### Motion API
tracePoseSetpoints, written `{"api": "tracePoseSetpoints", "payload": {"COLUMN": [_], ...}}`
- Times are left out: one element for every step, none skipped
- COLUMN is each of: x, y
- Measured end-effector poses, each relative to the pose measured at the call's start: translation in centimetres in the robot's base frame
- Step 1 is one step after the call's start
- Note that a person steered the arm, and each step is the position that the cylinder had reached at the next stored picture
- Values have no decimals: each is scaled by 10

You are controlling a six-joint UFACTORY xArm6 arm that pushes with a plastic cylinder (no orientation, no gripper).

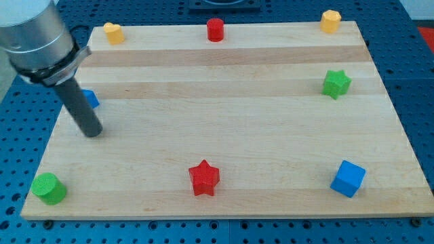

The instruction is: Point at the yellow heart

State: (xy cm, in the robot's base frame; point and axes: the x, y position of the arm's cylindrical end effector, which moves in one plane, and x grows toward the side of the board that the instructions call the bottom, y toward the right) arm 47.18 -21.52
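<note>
There are no jaws on this arm to open or close: it ends in a plain dark rod, and my tip rests on the table near its left edge, holding nothing.

Two yellow blocks sit along the table's far edge. The one I take for the yellow heart is toward the view's top from my tip and slightly to the right, well apart from it, near the top-left corner. Its shape is small and hard to read, so this is a judgement. The other yellow block lies far to the right of my tip in the top-right corner and looks more faceted.

A blue block sits just above my tip, partly hidden behind the rod, roughly on the line to the heart. A green cylinder is below and left of my tip. A red star is below and right, and a blue cube is further right. A green star is far right, and a red cylinder is up and right.

The heart looks like a small, stiff, light block that would probably slide at the slightest nudge. Nothing needs taking hold of. Pointing calls for stopping my tip just beside it, best at its near side, without touching. The path should skirt the blue block, or that one gets pushed along.
</note>
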Motion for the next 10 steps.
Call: {"api": "tracePoseSetpoints", "payload": {"x": [-35, -57, -57, -70, -72, -94, -140, -167, -180, -180], "y": [64, 95, 95, 95, 90, 57, 22, -55, -88, -89]}}
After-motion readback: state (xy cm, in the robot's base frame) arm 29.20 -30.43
